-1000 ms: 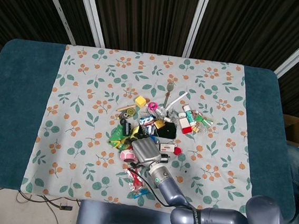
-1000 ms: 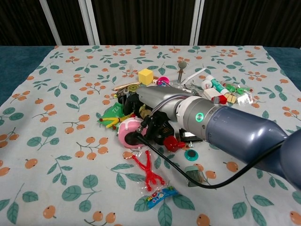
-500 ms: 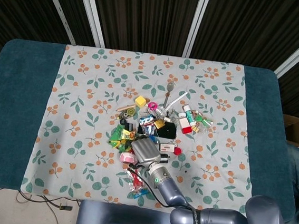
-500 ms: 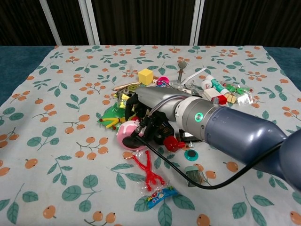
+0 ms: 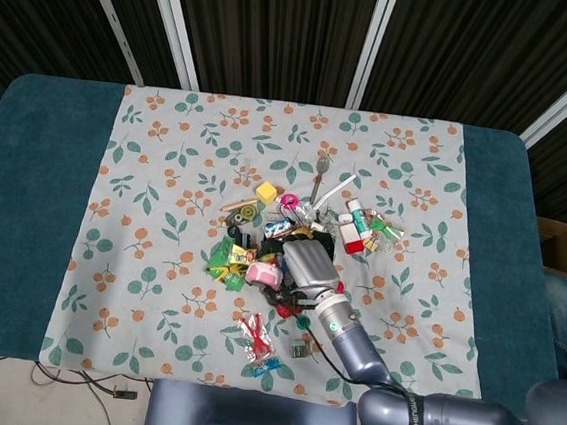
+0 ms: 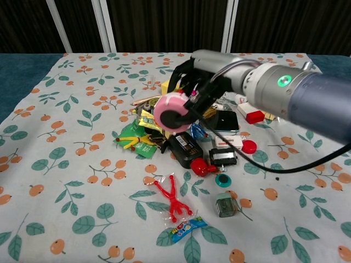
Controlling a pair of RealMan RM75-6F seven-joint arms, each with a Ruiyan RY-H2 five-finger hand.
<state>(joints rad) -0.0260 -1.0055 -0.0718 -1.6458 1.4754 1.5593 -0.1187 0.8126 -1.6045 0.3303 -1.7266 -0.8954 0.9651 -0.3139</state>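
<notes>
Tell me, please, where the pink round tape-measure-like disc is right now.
The pink disc is held by the right hand, lifted above the middle of the pile, over the green packet and the black box in the chest view.

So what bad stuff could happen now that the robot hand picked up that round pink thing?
The right hand holds the round pink thing in the air over the pile, and how firm the grip is cannot be told, so it might slip and knock pieces about. A black cable trails from the hand across the pile; it could snag the red cap or the black box.
</notes>
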